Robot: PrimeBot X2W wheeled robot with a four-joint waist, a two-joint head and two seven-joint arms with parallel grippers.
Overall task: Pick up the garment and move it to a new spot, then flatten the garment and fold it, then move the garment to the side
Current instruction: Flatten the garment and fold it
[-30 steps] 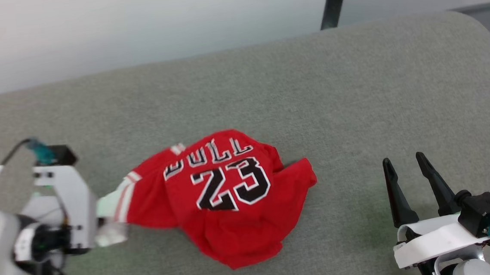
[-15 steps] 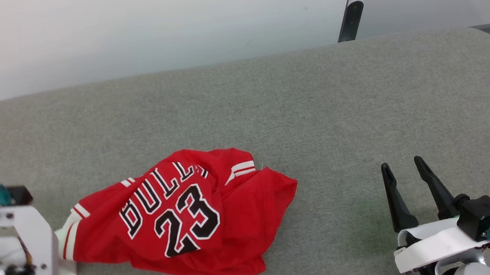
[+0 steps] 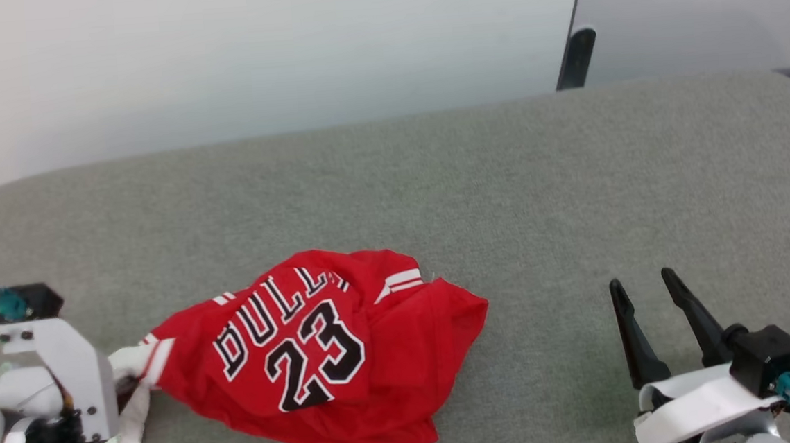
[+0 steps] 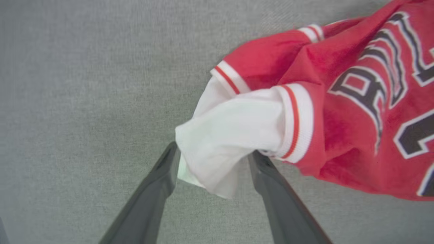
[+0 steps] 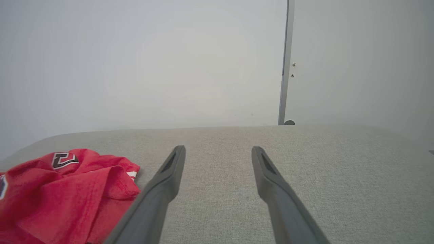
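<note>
The garment (image 3: 321,352), a red jersey with black "BULLS" and "23", lies crumpled on the grey padded surface (image 3: 504,193), left of centre. Its white sleeve (image 4: 230,135) points toward my left gripper (image 4: 214,150), which is open. The sleeve end lies loose between the two spread fingers. In the head view the left gripper (image 3: 125,393) sits at the lower left, mostly hidden behind its white wrist bracket. My right gripper (image 3: 641,281) hovers open at the lower right with nothing in it, well away from the garment (image 5: 67,189), which lies to the left of the right gripper (image 5: 218,149).
The grey surface ends in a rounded far edge (image 3: 388,121) against a pale wall (image 3: 251,51). A dark post (image 3: 577,59) stands behind the far edge at the right. Bare grey surface spreads between the garment and my right gripper.
My left gripper has opened and let go of the white sleeve. The garment was drawn left and has settled on the surface. The head camera has shifted; the right gripper stays open.
</note>
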